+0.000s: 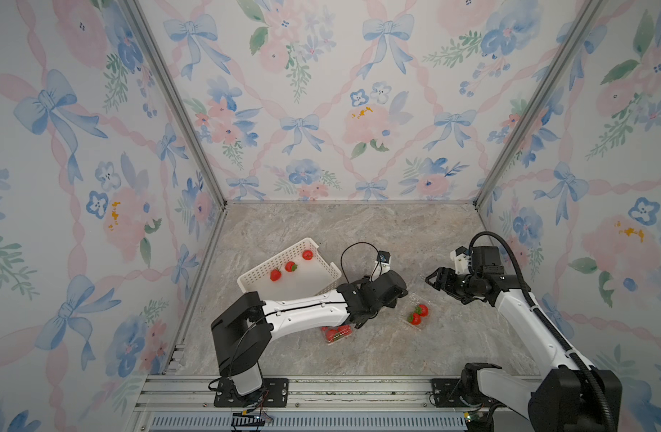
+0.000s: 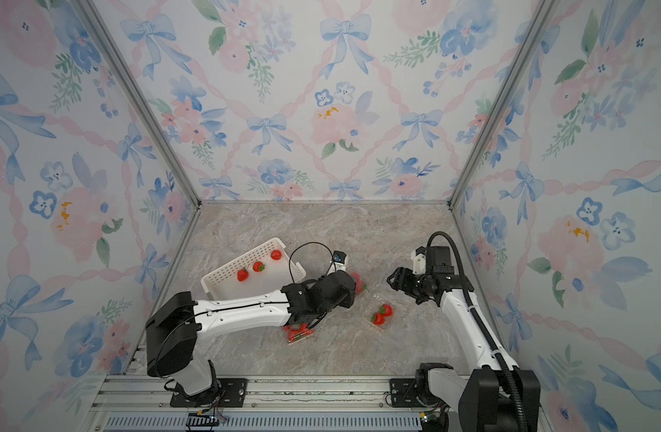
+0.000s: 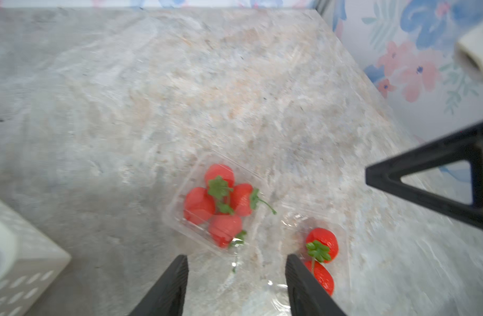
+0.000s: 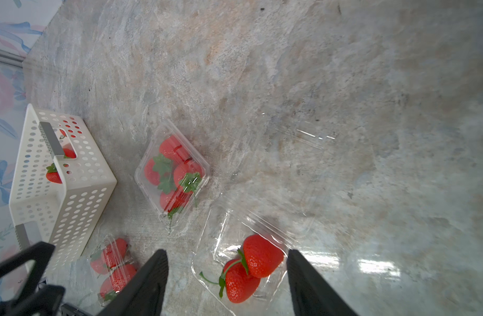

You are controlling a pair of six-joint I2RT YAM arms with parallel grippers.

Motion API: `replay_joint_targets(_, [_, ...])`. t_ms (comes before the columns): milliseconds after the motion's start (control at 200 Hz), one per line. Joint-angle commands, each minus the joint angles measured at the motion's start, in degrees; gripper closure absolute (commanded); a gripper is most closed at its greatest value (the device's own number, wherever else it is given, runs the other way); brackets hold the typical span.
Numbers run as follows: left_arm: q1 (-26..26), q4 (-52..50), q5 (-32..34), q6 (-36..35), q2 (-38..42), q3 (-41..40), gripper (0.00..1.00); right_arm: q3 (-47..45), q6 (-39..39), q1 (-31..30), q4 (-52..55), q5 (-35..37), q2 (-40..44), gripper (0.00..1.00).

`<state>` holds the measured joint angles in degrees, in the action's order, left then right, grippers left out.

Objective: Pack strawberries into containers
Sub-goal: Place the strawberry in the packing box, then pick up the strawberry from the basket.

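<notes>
My left pincer (image 3: 236,258), spread empty, is nearer the strawberries (image 1: 291,266) in the white basket (image 1: 306,282) at ten o'clock; right pincer (image 4: 226,253) spread too.

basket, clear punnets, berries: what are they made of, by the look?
Basket: opaque white moulded plastic, matte, with regular rows of holes.
Punnets: thin clear plastic, glossy; glare streaks and ribbed walls show.
Strawberries: probably imitation, plastic or rubber; even glossy red skin, stiff green caps. Looks alone cannot confirm it.
</notes>
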<state>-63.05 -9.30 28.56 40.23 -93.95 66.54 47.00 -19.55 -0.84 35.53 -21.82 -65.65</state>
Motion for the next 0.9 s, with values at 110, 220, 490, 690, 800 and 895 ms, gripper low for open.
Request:
replay_joint_targets(110, [11.3,-0.81,-0.05,3.53,9.48,-10.23,0.34,3.73,2.0,-5.32,0.4,0.97,-2.81,0.29])
replay_joint_targets(220, [19.16,-1.22,-3.99,4.07,12.44,-14.71,0.33,5.2,2.09,-9.5,-0.59,0.97,-4.38,0.29])
replay_joint_targets(490, [35.12,-2.03,-8.68,2.82,11.47,-18.38,0.34,11.81,0.36,-19.12,-4.17,2.12,-10.52,0.29])
replay_joint_targets(690, [42.24,-1.94,-11.57,1.41,7.03,-17.57,0.34,16.92,-0.47,-21.99,-5.27,1.89,-16.85,0.29])
replay_joint_targets(800, [42.74,-1.95,-12.81,0.71,2.95,-15.28,0.36,18.92,-0.73,-22.32,-5.89,1.43,-19.98,0.29])
replay_joint_targets(895, [43.09,-1.88,-13.04,0.68,0.07,-13.88,0.37,20.33,-0.8,-22.35,-6.04,0.95,-21.98,0.3])
